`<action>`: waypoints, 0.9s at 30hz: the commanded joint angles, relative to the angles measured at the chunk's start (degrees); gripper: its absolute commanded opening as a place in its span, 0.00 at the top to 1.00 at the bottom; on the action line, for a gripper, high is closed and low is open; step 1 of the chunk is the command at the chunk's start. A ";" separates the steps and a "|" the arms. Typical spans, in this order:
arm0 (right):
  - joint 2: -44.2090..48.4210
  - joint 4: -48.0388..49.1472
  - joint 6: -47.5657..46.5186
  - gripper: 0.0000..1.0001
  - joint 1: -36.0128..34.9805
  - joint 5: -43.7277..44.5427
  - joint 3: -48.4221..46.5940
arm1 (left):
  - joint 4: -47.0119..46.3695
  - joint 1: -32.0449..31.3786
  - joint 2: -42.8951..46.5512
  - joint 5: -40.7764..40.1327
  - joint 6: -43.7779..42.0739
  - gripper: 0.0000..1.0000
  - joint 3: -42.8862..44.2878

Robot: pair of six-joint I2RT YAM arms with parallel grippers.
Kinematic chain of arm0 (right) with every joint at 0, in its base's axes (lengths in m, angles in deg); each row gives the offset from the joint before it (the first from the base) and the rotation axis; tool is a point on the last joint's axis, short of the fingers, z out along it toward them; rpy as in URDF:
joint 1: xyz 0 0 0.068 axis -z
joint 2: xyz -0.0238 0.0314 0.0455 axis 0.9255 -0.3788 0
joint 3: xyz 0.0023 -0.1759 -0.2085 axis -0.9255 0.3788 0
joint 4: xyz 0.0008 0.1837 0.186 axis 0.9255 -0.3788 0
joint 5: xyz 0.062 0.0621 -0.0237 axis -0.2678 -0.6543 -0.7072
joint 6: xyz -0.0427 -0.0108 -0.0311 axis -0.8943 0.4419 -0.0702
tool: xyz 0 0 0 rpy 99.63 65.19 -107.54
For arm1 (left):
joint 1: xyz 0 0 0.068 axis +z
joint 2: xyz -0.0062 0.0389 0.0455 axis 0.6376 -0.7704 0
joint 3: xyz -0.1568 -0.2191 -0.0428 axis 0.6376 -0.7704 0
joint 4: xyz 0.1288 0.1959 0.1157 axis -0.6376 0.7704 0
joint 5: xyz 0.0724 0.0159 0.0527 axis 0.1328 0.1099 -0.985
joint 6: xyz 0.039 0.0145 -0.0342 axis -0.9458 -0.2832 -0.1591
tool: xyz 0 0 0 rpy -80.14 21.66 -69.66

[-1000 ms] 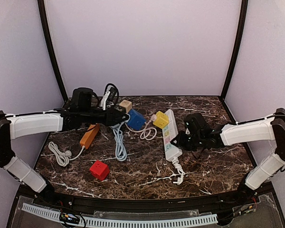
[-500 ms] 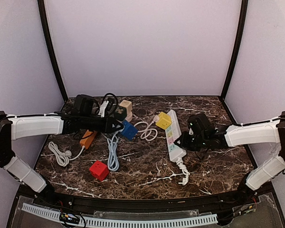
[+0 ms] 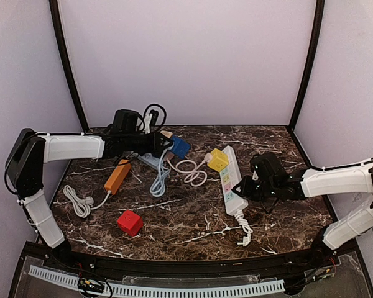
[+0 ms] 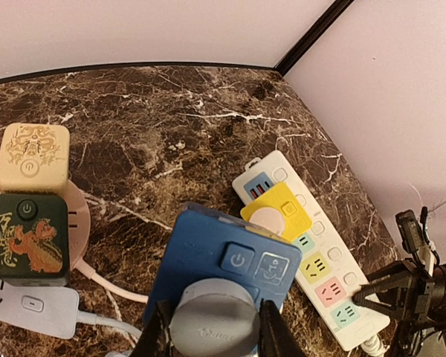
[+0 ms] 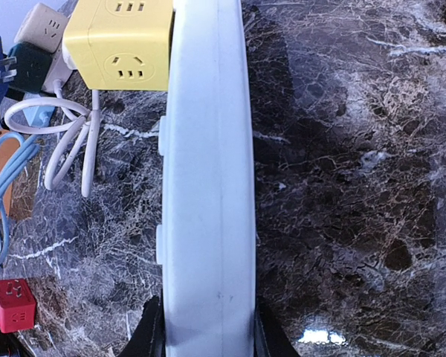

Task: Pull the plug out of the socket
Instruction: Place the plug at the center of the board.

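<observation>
A round grey plug (image 4: 212, 327) sits in the top face of a blue cube socket (image 4: 223, 260). My left gripper (image 4: 212, 336) is shut on that plug, one finger on each side. In the top view the blue socket (image 3: 179, 146) hangs at the tip of the left gripper (image 3: 163, 144), near the back of the table. My right gripper (image 5: 206, 327) is shut on the near end of a white power strip (image 5: 206, 186), which lies on the marble. A yellow cube socket (image 5: 119, 41) sits against the strip's far end. In the top view the right gripper (image 3: 244, 189) grips the strip (image 3: 231, 180).
Beige (image 4: 31, 155) and dark green (image 4: 27, 238) cube sockets lie left of the blue one. An orange strip (image 3: 117, 176), a red cube (image 3: 130, 222), a coiled white cable (image 3: 78, 202) and a light blue cable (image 3: 158, 180) crowd the left half.
The left arm has swung toward the back wall, carrying the plug and blue socket with it. The right gripper has shifted the white strip slightly right and nearer.
</observation>
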 commanded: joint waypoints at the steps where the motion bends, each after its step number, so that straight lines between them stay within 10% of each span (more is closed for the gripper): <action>1: 1.70 4.69 -0.12 1.00 0.55 -0.25 0.63 | -7.19 0.59 -2.35 -3.33 1.47 0.99 3.18; 12: 0.36 4.99 -0.94 1.00 0.51 -1.10 -0.31 | -3.46 0.51 -8.89 -5.06 1.16 0.98 5.66; 27: -1.14 5.44 -1.98 1.00 0.58 -3.14 -1.63 | -4.77 0.51 -7.60 0.40 1.59 0.25 4.16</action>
